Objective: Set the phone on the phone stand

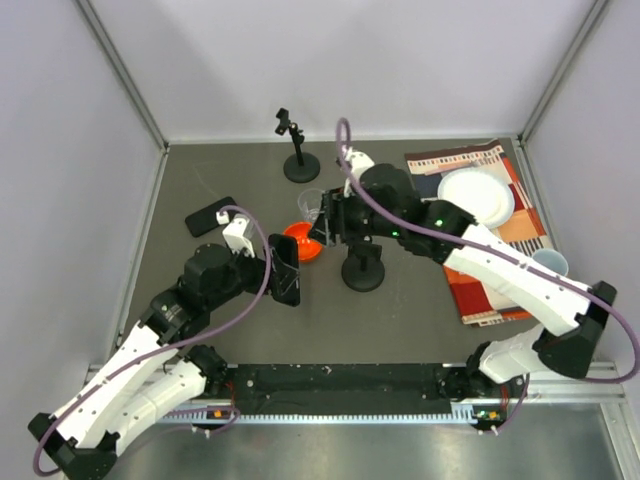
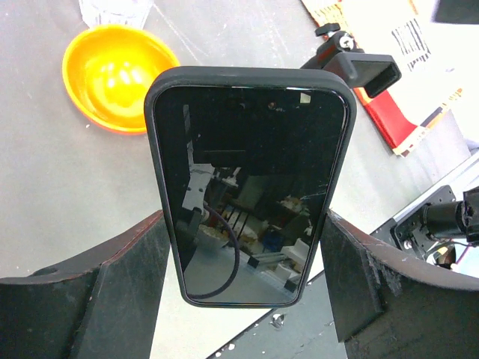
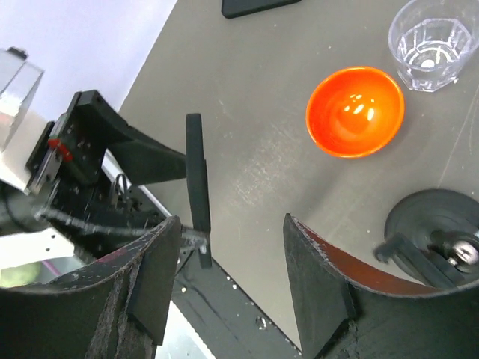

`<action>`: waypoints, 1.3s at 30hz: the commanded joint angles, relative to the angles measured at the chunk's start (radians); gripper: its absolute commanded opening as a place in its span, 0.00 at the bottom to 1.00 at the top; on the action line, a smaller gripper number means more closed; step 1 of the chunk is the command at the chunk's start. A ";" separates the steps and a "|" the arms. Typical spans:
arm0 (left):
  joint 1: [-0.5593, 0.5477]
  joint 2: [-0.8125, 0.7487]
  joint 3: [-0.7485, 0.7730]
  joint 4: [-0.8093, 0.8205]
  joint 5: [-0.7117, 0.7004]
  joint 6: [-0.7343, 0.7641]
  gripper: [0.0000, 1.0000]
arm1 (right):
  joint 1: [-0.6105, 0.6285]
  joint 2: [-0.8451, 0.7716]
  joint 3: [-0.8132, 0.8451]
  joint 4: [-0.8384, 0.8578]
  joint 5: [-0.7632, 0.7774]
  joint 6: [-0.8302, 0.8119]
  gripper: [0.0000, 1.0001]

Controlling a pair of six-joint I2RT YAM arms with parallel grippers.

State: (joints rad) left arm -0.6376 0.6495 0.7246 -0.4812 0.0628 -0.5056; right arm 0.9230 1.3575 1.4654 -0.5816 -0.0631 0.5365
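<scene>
Grey table [image 1: 420,330] shows open surface between the arm bases and the phone stand [image 1: 362,272]. The printed mat [image 1: 470,160] lies along the right edge, its lettering too small to read. The right gripper [image 3: 230,223] gapes empty above the stand. The left gripper [image 2: 243,224] clamps the phone [image 2: 247,149] upright by its long edges, beside the orange bowl [image 1: 305,243]

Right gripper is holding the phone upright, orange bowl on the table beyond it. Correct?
No. The left gripper holds the phone upright, as the left wrist view shows; the right gripper is open, holding nothing. The orange bowl does sit on the table beyond it.
</scene>
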 commanded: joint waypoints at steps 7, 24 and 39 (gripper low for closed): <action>0.001 -0.070 -0.005 0.124 0.069 0.075 0.00 | 0.132 0.192 0.173 -0.011 0.121 0.036 0.59; 0.001 -0.113 -0.002 0.115 0.107 0.084 0.00 | 0.168 0.201 0.087 0.163 0.029 0.033 0.00; 0.001 -0.261 -0.128 0.442 0.578 -0.151 0.89 | -0.059 -0.429 -0.457 0.429 -0.378 -0.164 0.00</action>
State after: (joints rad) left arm -0.6361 0.3683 0.6697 -0.2569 0.4625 -0.5560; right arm 0.9272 1.0851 1.0920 -0.3305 -0.2329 0.4328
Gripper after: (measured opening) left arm 0.876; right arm 0.124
